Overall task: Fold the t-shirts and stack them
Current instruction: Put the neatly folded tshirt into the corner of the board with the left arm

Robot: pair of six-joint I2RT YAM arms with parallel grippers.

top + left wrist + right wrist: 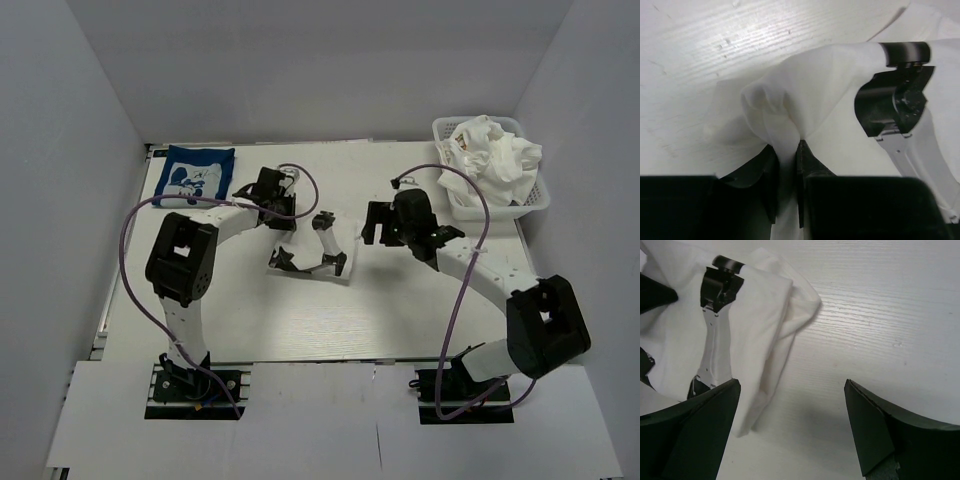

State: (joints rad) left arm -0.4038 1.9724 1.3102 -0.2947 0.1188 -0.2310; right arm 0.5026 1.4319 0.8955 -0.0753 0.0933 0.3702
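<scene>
White t-shirt (830, 85): soft, light, limp cloth with a black print, lying rumpled at mid-tabletop (250, 310). It will likely sag and lose shape unless pinched at an edge or corner.
Left claw (787, 185): clenched on a gathered fold at the shirt's left side, with cloth bunched between its fingers.
Right claw (790, 432): spread wide and empty, over bare tabletop just right of the shirt's doubled right edge.
Navy t-shirt (196, 175): folded flat in the far left corner, well apart.
Basket (535, 195): far right, holding more crumpled white cloth.
</scene>
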